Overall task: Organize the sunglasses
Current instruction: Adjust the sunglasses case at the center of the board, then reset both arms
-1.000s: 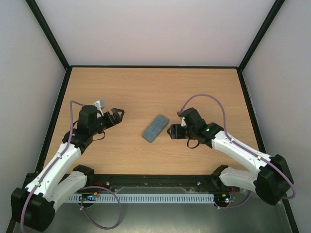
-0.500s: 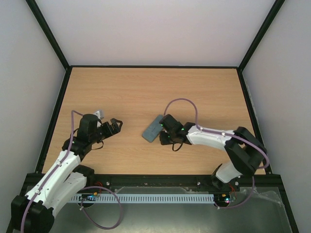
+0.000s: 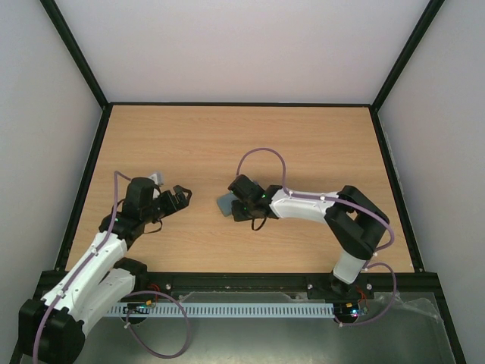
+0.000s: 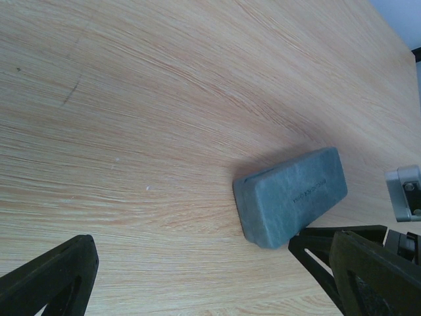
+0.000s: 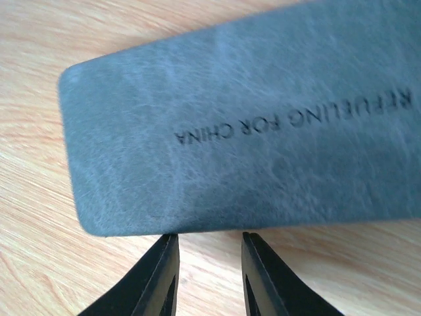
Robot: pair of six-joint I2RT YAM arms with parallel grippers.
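Swung left, right end effector (image 5: 207, 242), narrowly apart, faces the blue-grey case (image 5: 250, 125) at 12 o'clock, long axis crosswise.

Light wood-grain table (image 3: 227, 136) with black edging (image 3: 241, 104), plain white walls (image 3: 242, 45) on three sides.

We are seeing a table (image 3: 303, 144) surfaced in pale wood grain, smooth and with a soft satin finish. The case (image 4: 289, 197) is looking like blue-grey leather or imitation leather: matt, finely creased and scuffed, with lettering pressed into it. We are reading the fingers (image 5: 154, 283) of the right gripper (image 5: 208, 240) as black plastic, smooth with a dull sheen, and those of the left gripper (image 4: 189, 242) as the same. The arm shells (image 3: 303, 206) are showing glossy white plastic. A small bracket (image 4: 404, 194) is looking like bare grey metal.
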